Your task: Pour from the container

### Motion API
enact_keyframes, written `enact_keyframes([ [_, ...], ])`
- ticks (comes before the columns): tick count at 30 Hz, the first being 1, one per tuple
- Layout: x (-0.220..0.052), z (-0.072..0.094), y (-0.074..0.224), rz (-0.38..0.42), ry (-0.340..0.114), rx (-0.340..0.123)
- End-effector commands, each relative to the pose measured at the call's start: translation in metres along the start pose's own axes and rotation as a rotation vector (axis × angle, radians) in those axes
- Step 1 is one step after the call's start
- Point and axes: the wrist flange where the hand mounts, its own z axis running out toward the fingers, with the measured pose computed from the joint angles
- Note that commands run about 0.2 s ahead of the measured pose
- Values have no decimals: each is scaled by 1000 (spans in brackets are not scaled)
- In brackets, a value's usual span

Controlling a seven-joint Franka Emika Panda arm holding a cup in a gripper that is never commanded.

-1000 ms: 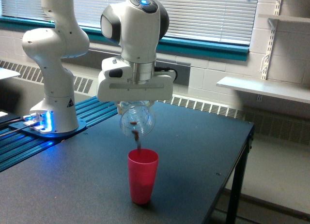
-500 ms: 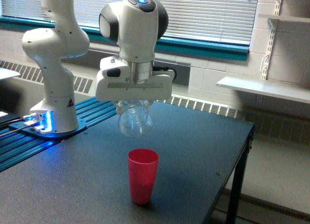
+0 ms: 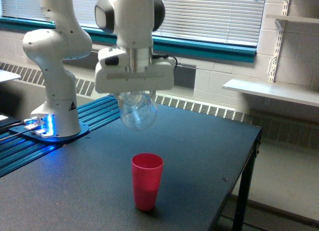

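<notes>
My gripper (image 3: pixel 134 94) hangs above the table, shut on the container (image 3: pixel 137 111), a clear rounded plastic cup tipped mouth-down and toward the camera. The cup looks empty. Below it and slightly toward the exterior view's right stands an upright red-pink tumbler (image 3: pixel 147 181) on the dark table (image 3: pixel 209 146), well apart from the cup. The fingers are mostly hidden behind the white hand body.
The arm's white base (image 3: pixel 55 116) sits on blue rails at the exterior view's left, lit blue. The table's edge (image 3: pixel 246 166) drops off at the right. A white shelf (image 3: pixel 271 91) and a radiator line the back wall.
A second ago dark bits were falling from the clear cup into the tumbler. The falling has stopped, and the gripper has shifted slightly left with the cup.
</notes>
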Motion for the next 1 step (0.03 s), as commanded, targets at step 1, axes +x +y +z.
enact_keyframes([
  [1,-7,-7,12,13,29,24],
])
